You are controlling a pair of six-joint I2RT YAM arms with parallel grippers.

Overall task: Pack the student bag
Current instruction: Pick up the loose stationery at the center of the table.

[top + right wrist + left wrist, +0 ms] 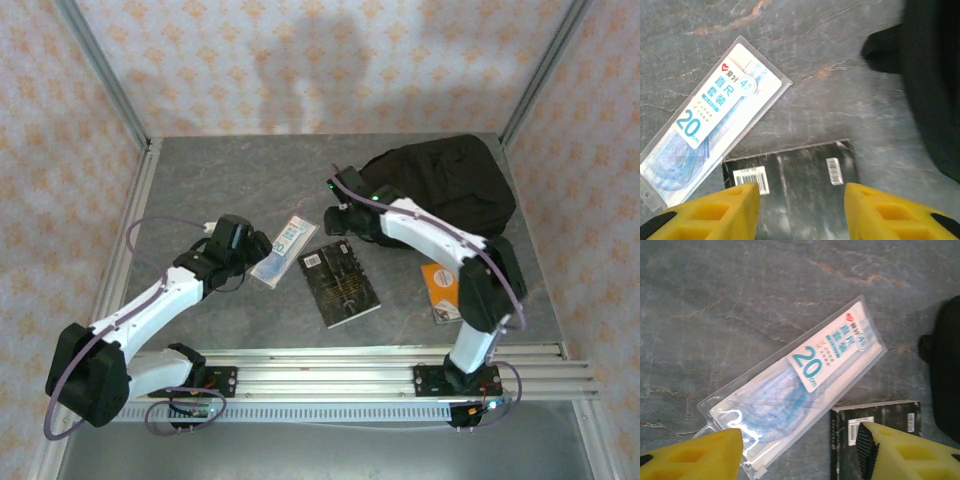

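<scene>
Rail: both your arm bases sit on the aluminium rail (340, 372) at the near edge of the grey stone-patterned table (200, 190).
Orange book: the orange book (438, 285) lies flat near your right arm's base, partly covered by that arm.
Black book: the black book (340, 285) lies flat and slightly turned at the table's middle, barcode stickers facing up. It is left of the orange book and apart from it.
Left gripper: your left gripper (800, 432) hangs over the near end of the ruler packet with its jaws spread wide and gripping nothing. One yellow finger overlaps the packet's corner and the other overlaps the black book's corner.
Ruler packet: the ruler packet (285, 238) is a clear sleeve holding blue rulers, labelled "20 cm". It lies flat on a diagonal just beside the black book's far left corner; you cannot tell whether they touch.
Right gripper: your right gripper (801, 187) hangs over the black book's far edge, jaws released.
Student bag: the student bag (450, 185) lies slumped in the far right part of the table, just beyond your right gripper.
</scene>
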